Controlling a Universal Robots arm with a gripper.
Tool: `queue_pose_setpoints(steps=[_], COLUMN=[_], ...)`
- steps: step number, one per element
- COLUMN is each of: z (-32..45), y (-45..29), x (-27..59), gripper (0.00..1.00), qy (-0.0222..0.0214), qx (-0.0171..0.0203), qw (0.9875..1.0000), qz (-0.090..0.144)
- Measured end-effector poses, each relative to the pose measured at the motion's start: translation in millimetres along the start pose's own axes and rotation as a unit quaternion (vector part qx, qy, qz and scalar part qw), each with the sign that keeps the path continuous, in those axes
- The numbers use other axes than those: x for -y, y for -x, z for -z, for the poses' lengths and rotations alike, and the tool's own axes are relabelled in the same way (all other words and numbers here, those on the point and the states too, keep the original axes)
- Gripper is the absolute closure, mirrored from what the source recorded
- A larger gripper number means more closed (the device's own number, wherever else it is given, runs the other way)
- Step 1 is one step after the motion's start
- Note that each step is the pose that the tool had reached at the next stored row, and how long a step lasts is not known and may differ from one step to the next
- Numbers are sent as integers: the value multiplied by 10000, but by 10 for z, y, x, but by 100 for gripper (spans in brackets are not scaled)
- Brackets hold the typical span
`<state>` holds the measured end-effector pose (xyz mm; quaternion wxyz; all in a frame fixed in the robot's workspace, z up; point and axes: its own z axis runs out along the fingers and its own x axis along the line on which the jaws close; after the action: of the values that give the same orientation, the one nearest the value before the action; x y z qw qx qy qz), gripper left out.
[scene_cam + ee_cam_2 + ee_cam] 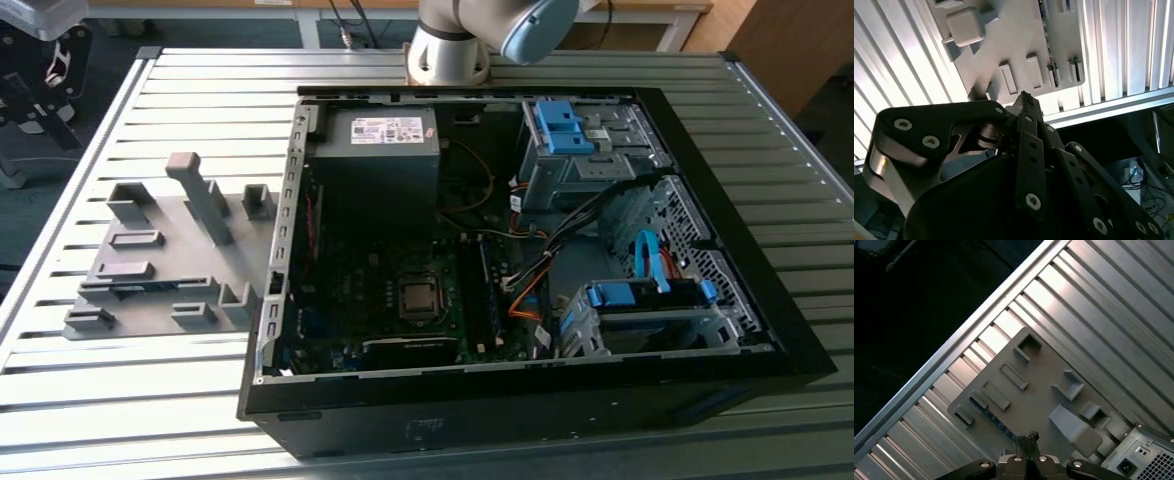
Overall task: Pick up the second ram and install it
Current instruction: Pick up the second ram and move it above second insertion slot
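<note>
1. On the grey tray (174,255), which lay flat on the slatted desk (200,70), you had the second ram (990,414) resting in a slot. In the first wrist view it read as a dark strip with blue flecks.
2. In the exterior view the second ram (134,287) showed as a thin dark line across the tray's nearer half. It had not been lifted out.
3. Just beside it on the tray sat two flat blocks (1014,376), side by side and parallel to the stick.
4. A tall post (184,170) stood upright at the tray's far end, well apart from the stick.
5. Your tool (1030,436) hung above the tray with its fingers (1025,107) brought together tip to tip. I could see nothing gripped between them.
6. In the first wrist view the tips lined up over the tray near one end of the stick, raised clear of it and not touching.
7. The open computer case (534,400) stood just beside the tray, on the exterior view's right of it. Its side panel was off.
8. Inside the case, the power supply (380,150) sat in the corner close to the tray's far end. The motherboard (387,290) lay on the case floor, level with the tray's nearer half.
9. The arm's base (447,50) was mounted on the desk farther back than the tray, behind the case.
</note>
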<state>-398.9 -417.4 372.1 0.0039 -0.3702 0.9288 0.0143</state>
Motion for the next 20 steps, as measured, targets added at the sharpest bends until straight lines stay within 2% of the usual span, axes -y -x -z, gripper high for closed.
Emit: queue_pose_setpoints(steps=[3, 9, 13, 16, 20], z=[-3, -1, -2, -3, -7], y=[-6, -6, -11, -13, -16], x=[-4, -4, -1, -2, -5], gripper=[89, 89, 89, 89, 89], qy=[2, 3, 7, 11, 16], qx=[-2, -4, -10, -15, -22], qw=[9998, 9998, 9991, 9980, 9957], qz=[178, 190, 427, 625, 929])
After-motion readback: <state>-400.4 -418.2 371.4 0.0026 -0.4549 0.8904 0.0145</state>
